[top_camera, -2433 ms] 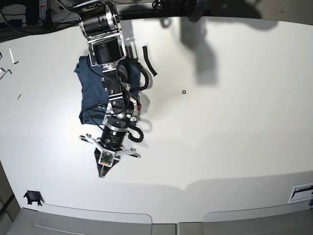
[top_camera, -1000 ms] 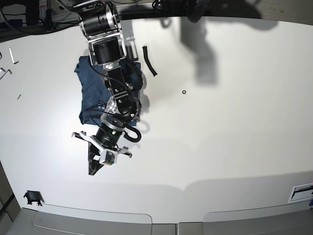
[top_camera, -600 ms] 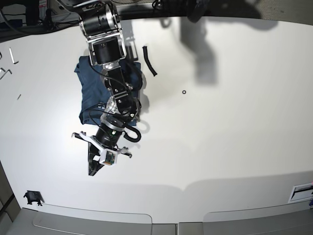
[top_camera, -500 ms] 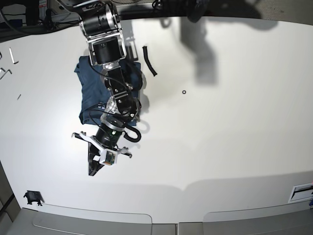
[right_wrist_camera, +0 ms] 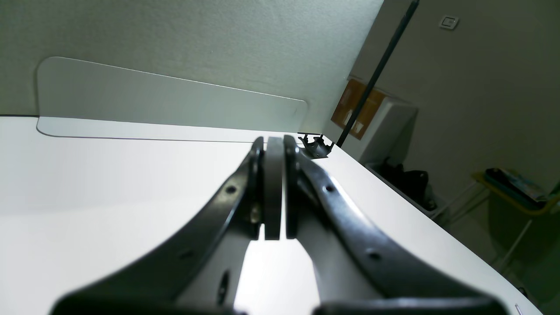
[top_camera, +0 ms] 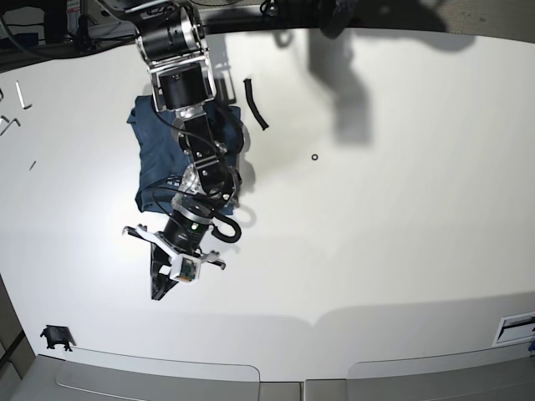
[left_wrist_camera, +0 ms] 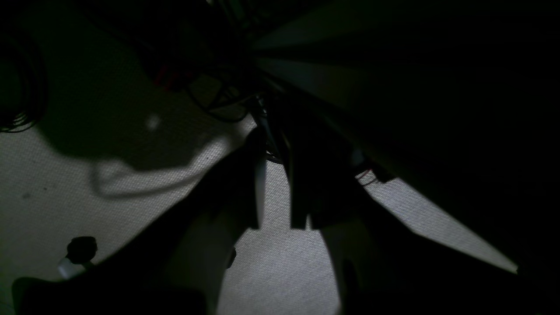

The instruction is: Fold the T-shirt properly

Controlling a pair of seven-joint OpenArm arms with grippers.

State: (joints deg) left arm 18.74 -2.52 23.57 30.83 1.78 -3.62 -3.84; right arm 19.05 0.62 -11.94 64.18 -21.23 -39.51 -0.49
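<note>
The T-shirt (top_camera: pixel 155 159) lies as a folded navy bundle at the back left of the white table (top_camera: pixel 376 234), partly covered by the right arm that reaches over it. My right gripper (top_camera: pixel 159 284) hangs in front of the shirt over bare table, clear of the cloth. In the right wrist view its fingertips (right_wrist_camera: pixel 273 188) are pressed together with nothing held. The left wrist view is dark. There my left gripper (left_wrist_camera: pixel 274 205) points at a speckled floor, its jaws a narrow gap apart and empty. The shirt does not show in either wrist view.
A black strip (top_camera: pixel 255 104) and a small black ring (top_camera: pixel 313 156) lie right of the shirt. Metal keys (top_camera: pixel 21 94) sit at the far left edge. A black clip (top_camera: pixel 55 337) is at the front left corner, also seen as the clip (right_wrist_camera: pixel 315 146).
Early on the right gripper swung a little to my right, along the shirt's front edge. Over the last second nothing has moved.
</note>
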